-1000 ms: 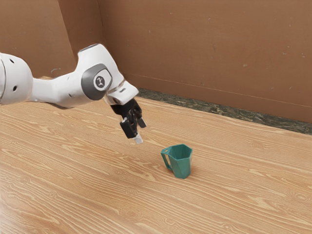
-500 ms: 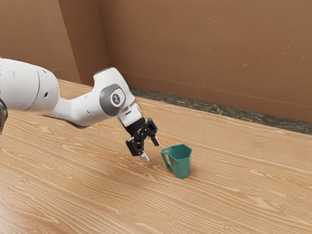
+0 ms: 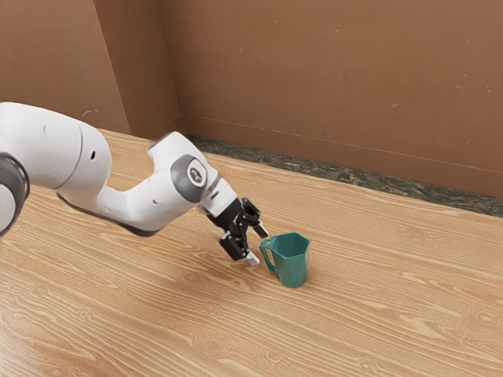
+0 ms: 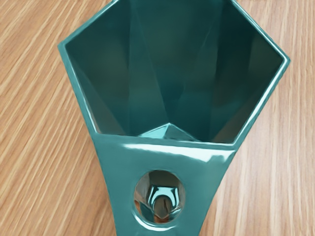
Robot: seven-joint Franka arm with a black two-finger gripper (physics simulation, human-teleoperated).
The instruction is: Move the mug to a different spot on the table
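A teal faceted mug (image 3: 292, 259) stands upright on the wooden table (image 3: 118, 314), its handle (image 3: 267, 253) turned toward the exterior view's left. My black gripper (image 3: 258, 247) is low over the table right at that handle, open, one fingertip above it and one below, touching nothing that I can make out. In the wrist view the mug (image 4: 172, 83) is seen from just behind its handle (image 4: 160, 196), with the empty hexagonal opening beyond and the handle's hole straight under my hand.
The tabletop (image 3: 409, 314) stretches on every side of the mug. A dark strip (image 3: 377, 179) runs along the table's far edge under the brown wall (image 3: 338, 71). My white arm (image 3: 118, 188) reaches in low from the exterior view's left.
My hand has come down and moved toward the exterior view's right, from above the table to the mug's handle, staying open. The mug has not moved.
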